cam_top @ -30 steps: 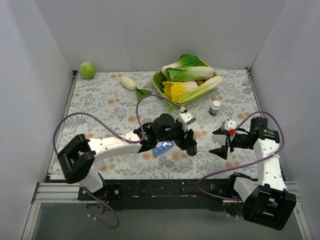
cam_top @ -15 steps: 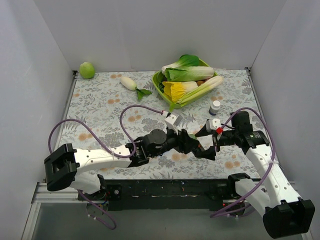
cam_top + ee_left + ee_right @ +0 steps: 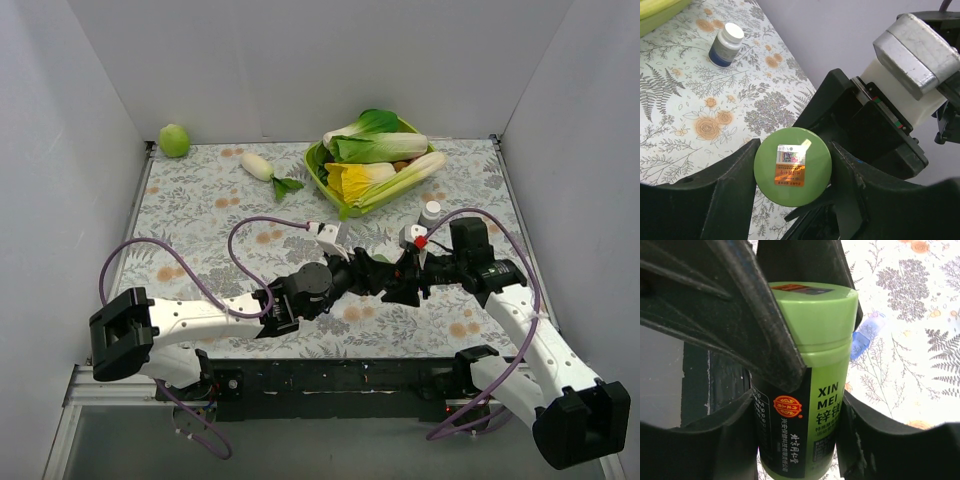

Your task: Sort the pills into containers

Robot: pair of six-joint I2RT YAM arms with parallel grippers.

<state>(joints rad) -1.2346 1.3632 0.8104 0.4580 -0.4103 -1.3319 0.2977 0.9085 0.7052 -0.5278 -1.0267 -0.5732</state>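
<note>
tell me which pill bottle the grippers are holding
The green-capped bottle, clamped between the left gripper and right gripper; the small white-capped bottle stands alone on the table.

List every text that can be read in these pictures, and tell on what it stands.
"XIN MEI": on the label of the green bottle.
Two big Chinese characters under it: I cannot read them surely.
Smaller Chinese lines and the round emblem on that label: too small.
Sticker on the lid: print blurred.
Small bottle: no text shows.
</note>
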